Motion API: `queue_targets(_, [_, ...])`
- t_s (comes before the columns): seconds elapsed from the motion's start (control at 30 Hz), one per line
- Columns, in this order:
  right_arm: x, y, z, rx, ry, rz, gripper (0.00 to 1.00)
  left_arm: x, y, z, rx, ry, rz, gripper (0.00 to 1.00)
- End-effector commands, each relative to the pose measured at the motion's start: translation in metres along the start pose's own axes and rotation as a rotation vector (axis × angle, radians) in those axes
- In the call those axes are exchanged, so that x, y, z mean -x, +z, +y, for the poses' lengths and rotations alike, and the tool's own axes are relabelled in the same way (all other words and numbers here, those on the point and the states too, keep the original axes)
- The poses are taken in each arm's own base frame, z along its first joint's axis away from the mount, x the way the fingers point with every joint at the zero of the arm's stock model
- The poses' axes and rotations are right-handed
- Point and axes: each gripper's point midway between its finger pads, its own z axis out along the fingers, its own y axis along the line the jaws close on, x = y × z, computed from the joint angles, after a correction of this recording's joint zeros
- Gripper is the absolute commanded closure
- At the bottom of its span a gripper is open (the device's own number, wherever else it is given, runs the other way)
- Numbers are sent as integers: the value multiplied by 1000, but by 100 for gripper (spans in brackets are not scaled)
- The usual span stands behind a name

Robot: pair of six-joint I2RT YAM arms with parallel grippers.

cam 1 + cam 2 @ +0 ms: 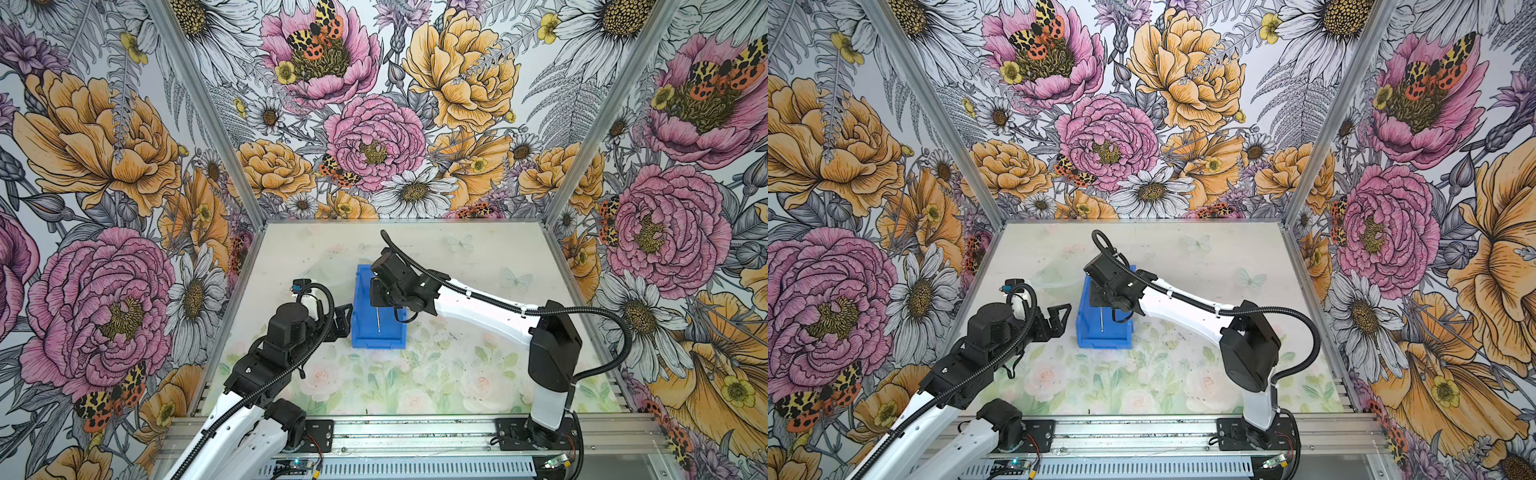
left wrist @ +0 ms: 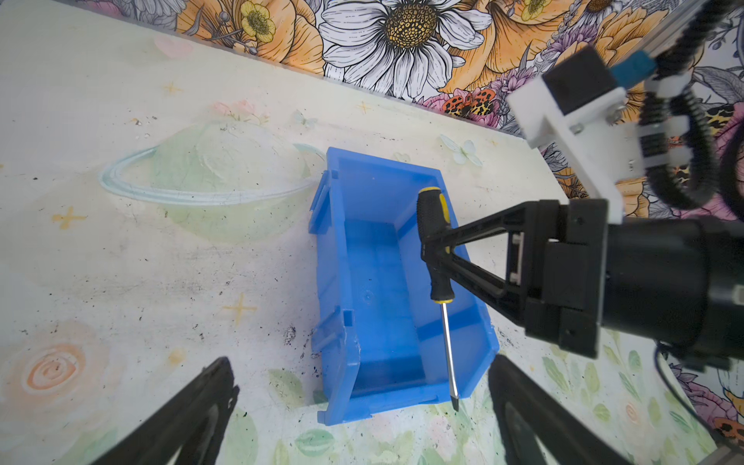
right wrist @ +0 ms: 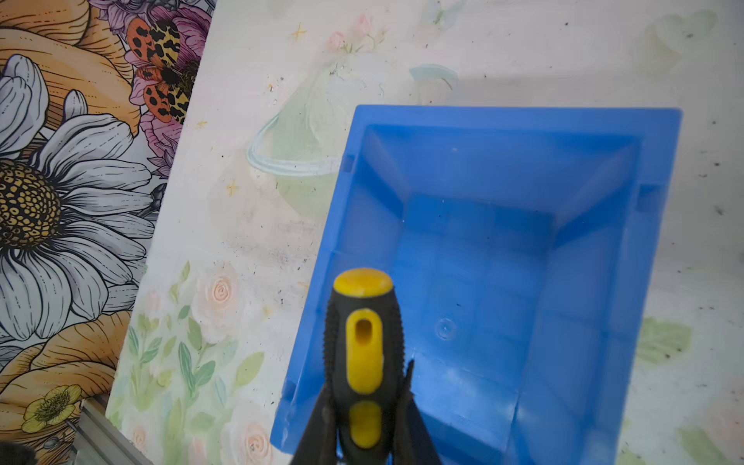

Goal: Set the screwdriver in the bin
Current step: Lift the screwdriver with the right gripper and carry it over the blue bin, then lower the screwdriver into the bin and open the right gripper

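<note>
1. In both top views, the bin (image 1: 378,344) stood on the table (image 1: 457,374), and your right gripper (image 1: 377,297) hung over the bin's open top. Only the thin shaft of the screwdriver (image 1: 377,321) showed beneath it, pointing toward the bin's lipped front edge. Your left gripper (image 1: 1061,319) sat just beside the bin's left wall with its fingers spread.
2. In the left wrist view, you could see the right gripper (image 2: 432,245) pinching the screwdriver (image 2: 442,300) by its black handle. The tool ran lengthwise over the bin (image 2: 334,282), close along the bin's right wall, with its tip out above the front lip. The left gripper's two fingers (image 2: 193,418) stood wide apart, clear of the bin.
3. In the right wrist view, the yellow-capped handle of the screwdriver (image 3: 364,346) was clamped between the right gripper's two fingers. It sat over the bin (image 3: 515,116), near one of the bin's long walls.
</note>
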Motion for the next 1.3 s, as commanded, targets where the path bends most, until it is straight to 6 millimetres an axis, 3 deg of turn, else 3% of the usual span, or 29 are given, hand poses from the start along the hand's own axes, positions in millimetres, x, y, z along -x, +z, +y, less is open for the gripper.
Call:
queue_targets(0.0, [11,8,8,21,9,-22,100,-5,0,-1,-17,-22,12,1])
queue_targets(0.3, [-3,50,-18,-62,7,24,100,-6,-2,-1,-18,-14,4,1])
queue_targets(0.7, [-15,88,-32,-119,22,58,100,-8,-4,-6,-25,11,2,1])
queue_targets(1.27, [-26,114,-58,-203,30,73,99,-15,-6,-13,-40,41,0,1])
